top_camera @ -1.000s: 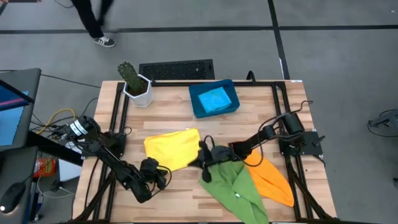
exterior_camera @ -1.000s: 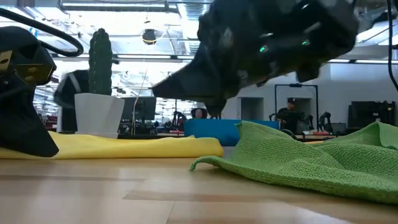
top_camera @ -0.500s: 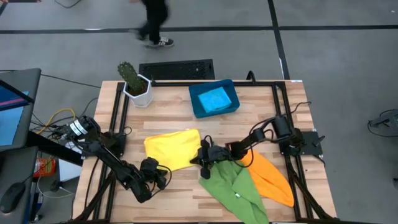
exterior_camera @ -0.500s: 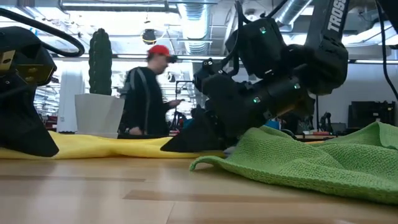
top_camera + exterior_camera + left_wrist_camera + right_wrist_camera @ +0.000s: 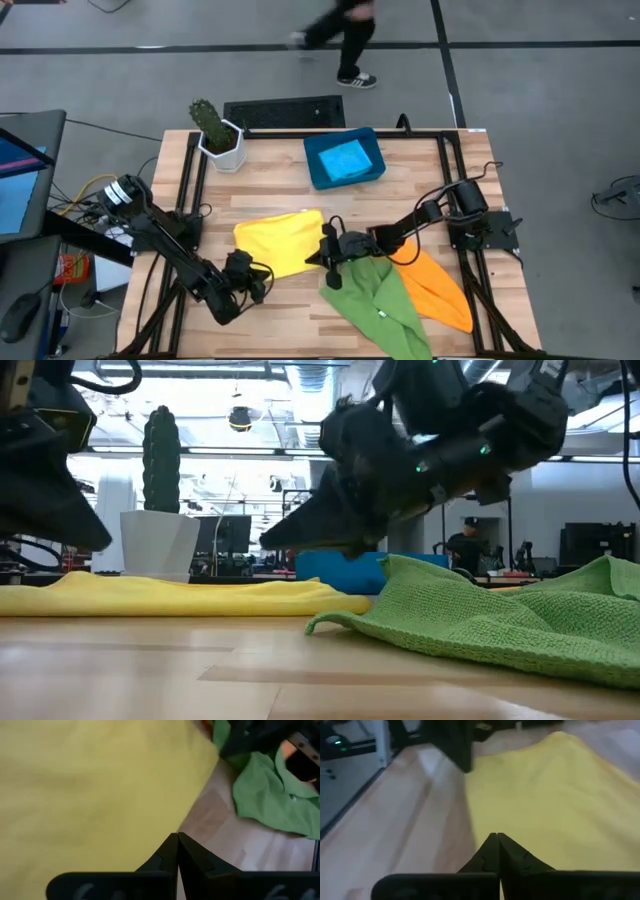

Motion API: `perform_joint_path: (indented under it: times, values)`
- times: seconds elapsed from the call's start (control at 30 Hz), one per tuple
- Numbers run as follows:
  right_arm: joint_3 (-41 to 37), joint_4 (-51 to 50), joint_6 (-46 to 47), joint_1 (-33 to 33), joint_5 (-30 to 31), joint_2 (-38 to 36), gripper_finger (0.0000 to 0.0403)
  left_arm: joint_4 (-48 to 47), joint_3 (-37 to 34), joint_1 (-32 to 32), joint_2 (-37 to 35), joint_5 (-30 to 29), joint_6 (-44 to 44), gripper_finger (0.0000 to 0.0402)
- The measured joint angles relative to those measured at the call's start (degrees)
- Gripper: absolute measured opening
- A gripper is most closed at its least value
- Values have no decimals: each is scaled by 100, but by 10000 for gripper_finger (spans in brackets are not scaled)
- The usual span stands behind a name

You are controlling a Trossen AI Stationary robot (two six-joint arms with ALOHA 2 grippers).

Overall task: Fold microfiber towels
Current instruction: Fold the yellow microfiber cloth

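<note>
On the slatted wooden table (image 5: 270,165) a soft yellow microfiber towel (image 5: 278,241) lies spread near the middle, with both grippers at its edges. The left gripper (image 5: 262,282) sits at the towel's near corner on the left arm's side, its two dark fingers (image 5: 170,851) pressed together with nothing between them, hanging just over the cloth's edge. The right gripper (image 5: 318,256) hovers at the towel's opposite edge, raised clear of the cloth in the low view, its fingers (image 5: 496,847) likewise closed to a narrow point and holding nothing. Just beside the right gripper, a rumpled green microfiber towel (image 5: 380,300) lies in a heap towards the near edge, partly overlapping an orange microfiber towel (image 5: 437,288) on its outer side; the right arm crosses above both. Well apart, at the far side, a rigid blue rectangular tray (image 5: 315,170) holds a folded light-blue microfiber towel (image 5: 346,159). A green cactus in a white pot (image 5: 216,134) stands at the far left corner. A person's legs (image 5: 345,35) cross the floor beyond the table.
</note>
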Motion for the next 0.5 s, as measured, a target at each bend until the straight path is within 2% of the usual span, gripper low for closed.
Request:
perform_joint_path:
  times: [0.17,0.33,0.5]
  values:
    - [-103,-664,83,216,44,-10,20,-26,0,-70,198,106,-66,0]
    - [-741,-281,463,332,317,-94,8,-129,0,-165,237,165,-122,0]
    - [-1157,281,807,295,305,-158,27,-508,0,-168,237,289,-319,0]
